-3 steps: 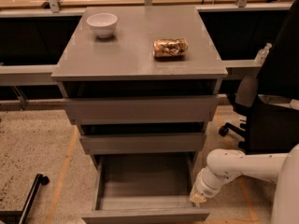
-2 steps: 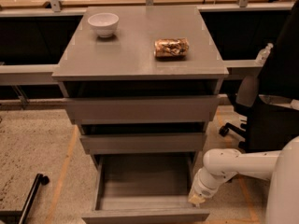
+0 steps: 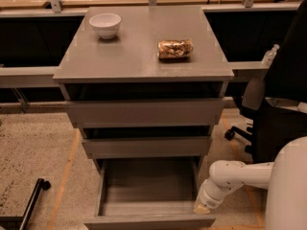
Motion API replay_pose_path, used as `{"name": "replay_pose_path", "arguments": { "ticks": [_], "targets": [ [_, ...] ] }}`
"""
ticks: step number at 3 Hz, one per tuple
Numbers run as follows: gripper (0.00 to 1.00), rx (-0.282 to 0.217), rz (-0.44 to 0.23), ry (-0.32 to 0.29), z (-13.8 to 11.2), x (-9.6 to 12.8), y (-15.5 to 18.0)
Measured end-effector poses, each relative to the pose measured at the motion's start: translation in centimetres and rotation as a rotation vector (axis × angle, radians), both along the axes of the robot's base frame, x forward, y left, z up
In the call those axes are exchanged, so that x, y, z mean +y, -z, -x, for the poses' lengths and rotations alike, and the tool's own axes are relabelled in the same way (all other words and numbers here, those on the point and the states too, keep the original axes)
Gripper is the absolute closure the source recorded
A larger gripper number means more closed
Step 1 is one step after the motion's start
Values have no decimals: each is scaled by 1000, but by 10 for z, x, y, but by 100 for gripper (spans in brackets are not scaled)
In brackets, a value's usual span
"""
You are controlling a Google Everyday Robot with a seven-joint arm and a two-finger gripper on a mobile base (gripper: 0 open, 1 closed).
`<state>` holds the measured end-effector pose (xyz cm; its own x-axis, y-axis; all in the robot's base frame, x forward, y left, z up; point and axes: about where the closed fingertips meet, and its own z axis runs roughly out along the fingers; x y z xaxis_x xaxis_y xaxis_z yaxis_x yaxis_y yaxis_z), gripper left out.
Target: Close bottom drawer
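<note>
Speckled flooring (image 3: 33, 152) marked with orange tape lines (image 3: 67, 171) is spreading out beneath a grey cabinet (image 3: 139, 63) that is standing in front of a long grey ledge (image 3: 29, 74) with dark panels. On the cabinet's flat top a white bowl (image 3: 105, 24) is sitting near the back left corner, and a brownish drink can is lying right of centre, well apart from the bowl. Below the top, three grey drawers are stacking downward: the top drawer (image 3: 144, 111) is showing the widest front and the middle drawer (image 3: 146, 146) a narrower one, with a dark gap showing above each panel. The bottom drawer (image 3: 148, 186) is standing wide open. Its plain grey box interior is facing up to the camera, and its flat, handle-less front panel is sitting almost at the lower edge of the view, well forward of the two above. The robot's white arm (image 3: 240, 174) is extending in from the lower right, and the gripper (image 3: 204, 206) is hanging at its end just beside the drawer's right side wall, near the front right corner — whether it is open or closed cannot be told from this angle. A black office chair (image 3: 273, 119) is standing to the right of the cabinet, behind the arm, and a clear bottle (image 3: 269, 55) is resting on the ledge there. At the lower left a black bar with a small wheel (image 3: 34, 195) is lying on the floor.
</note>
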<state>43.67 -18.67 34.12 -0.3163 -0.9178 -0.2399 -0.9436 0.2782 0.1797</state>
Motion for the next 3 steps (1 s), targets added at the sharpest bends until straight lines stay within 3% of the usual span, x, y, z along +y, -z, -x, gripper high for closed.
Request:
{"name": "replay_pose_path", "arguments": {
  "ticks": [2,3],
  "targets": [
    [100,60,-120,76,8,-5,68],
    [100,114,-165,119,12,-6,102]
  ]
}}
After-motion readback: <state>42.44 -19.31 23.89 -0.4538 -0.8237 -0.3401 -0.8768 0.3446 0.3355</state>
